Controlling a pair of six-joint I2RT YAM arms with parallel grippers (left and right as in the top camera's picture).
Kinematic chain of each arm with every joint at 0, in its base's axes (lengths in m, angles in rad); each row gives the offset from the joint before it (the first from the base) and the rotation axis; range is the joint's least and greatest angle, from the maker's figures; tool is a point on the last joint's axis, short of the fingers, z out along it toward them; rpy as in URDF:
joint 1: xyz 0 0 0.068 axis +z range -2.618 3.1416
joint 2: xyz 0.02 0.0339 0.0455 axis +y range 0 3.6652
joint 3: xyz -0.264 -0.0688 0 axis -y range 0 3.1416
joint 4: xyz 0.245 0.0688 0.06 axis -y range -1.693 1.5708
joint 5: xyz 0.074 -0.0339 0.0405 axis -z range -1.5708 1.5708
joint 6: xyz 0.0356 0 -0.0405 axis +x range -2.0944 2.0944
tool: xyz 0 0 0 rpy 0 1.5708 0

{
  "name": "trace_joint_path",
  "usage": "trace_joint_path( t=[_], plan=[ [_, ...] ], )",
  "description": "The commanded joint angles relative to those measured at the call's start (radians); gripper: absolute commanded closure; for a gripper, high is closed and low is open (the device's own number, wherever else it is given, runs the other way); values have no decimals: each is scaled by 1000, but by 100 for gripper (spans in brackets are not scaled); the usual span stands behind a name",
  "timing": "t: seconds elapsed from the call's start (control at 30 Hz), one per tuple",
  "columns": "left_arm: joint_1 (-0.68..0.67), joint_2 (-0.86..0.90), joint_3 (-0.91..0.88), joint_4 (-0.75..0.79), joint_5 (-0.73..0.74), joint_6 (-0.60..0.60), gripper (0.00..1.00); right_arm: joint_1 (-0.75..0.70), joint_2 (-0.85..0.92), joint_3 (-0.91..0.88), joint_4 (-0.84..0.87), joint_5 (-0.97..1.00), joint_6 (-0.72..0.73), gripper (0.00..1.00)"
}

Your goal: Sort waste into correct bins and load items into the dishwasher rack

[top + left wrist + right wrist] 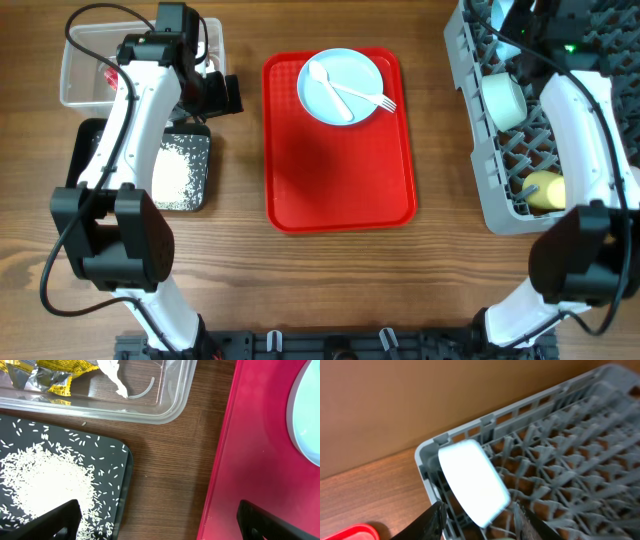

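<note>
My left gripper (165, 527) is open and empty, low over bare wood between the black tray (125, 467) and the red serving tray (250, 460). Rice grains (45, 480) lie heaped in the black tray (196, 150). The clear tub (175, 397) holds the yellow wrapper (45, 372) and white tissue (112, 375); a red wrapper (104, 74) shows there in the overhead view. The pale blue plate (325, 95) carries the fork (368, 97) and spoon (330, 92). My right gripper (479, 522) is part shut over the grey rack (560, 475), with a pale, blurred dish (472, 482) standing on edge between its fingers.
The rack (470, 110) holds a white cup (505, 100) and a yellow cup (545, 190). The red tray (340, 170) lies mid-table, its near half bare. A corner of it shows in the right wrist view (355, 532). A brown wall stands behind the rack.
</note>
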Motion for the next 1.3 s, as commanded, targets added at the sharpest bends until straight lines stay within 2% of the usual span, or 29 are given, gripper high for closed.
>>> trace_joint_path(
  t=[0.0,0.2,0.33,0.4,0.47,0.57,0.77,1.03,1.27],
  plan=[
    [6,9,-5,0,8,-13,0,-11,78,12,37,-52,31,55],
    [6,9,-5,0,8,-13,0,-21,111,35,19,-61,29,55],
    [6,9,-5,0,8,-13,0,-21,111,220,-188,-123,5,54],
    [6,9,-5,0,8,-13,0,-21,112,407,-381,-202,3,54],
    [6,9,-5,0,8,-13,0,-23,112,535,-493,-255,-23,54],
    [6,9,-5,0,8,-13,0,-25,114,593,-568,-245,-69,54],
    [6,9,-5,0,8,-13,0,-29,225,592,-614,-100,-125,50],
    [6,9,-5,-1,8,-13,0,-38,284,590,-531,-80,-92,49],
    [6,9,-5,0,8,-13,0,-64,291,590,-526,-80,-72,49]
  ],
)
